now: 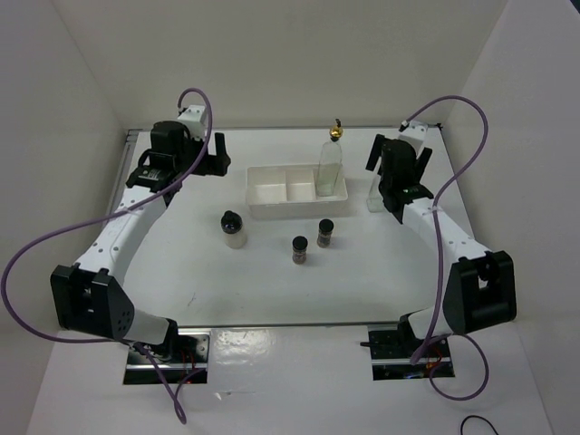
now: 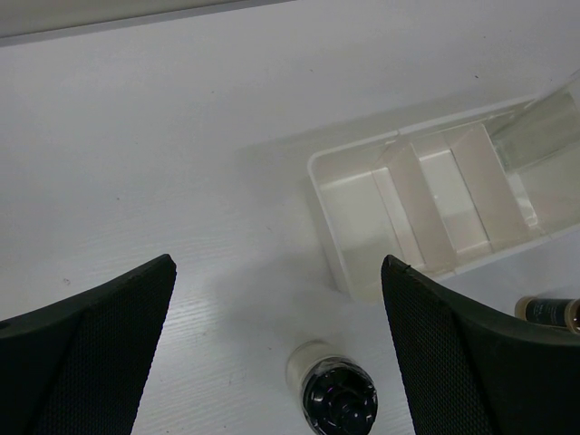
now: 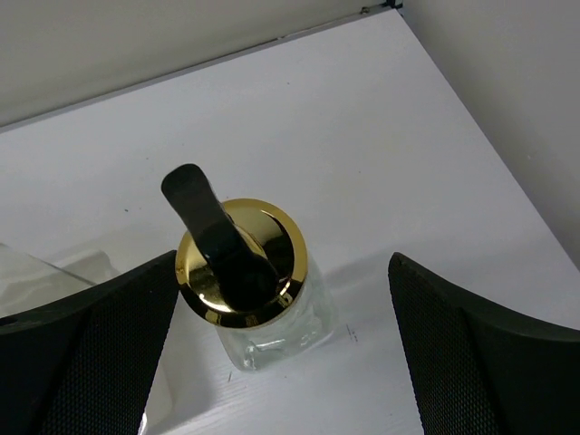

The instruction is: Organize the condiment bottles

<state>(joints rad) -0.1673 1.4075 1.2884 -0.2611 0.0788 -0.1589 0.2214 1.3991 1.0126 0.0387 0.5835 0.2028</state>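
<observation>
Top external view: a white tray (image 1: 270, 190) with three boxes sits near the back of the table (image 1: 181, 272). The first glass bottle (image 1: 330, 163) stands up straight in the tray's right box, with its gold spout on top. The second glass bottle (image 1: 375, 196) stands on the table just beside the right end of the tray. In front of the tray, three little jars stand on the table, apart from each other. The whitish jar (image 1: 234, 228) with a black cap is on the left. The near dark jar (image 1: 300, 249) is in the middle. The far dark jar (image 1: 325, 233) is a bit to its right and closer to the tray.

The left gripper (image 1: 181, 163) hangs over the table to the left of the tray. Its jaws are spread wide and there is nothing in them. The left wrist view shows mostly bare table between the two fingers. The tray is ahead, and the whitish jar is low down in the gap.

The right gripper (image 3: 283, 272) is at the second glass bottle. The right wrist view looks down on the bottle's gold cap and black spout, with one finger on each side. The jaws are wide apart and are not squeezing the bottle. The finger on the right side of that view is well away from the glass. The finger on the left side looks close to the gold cap, but it is not clear if they touch.
</observation>
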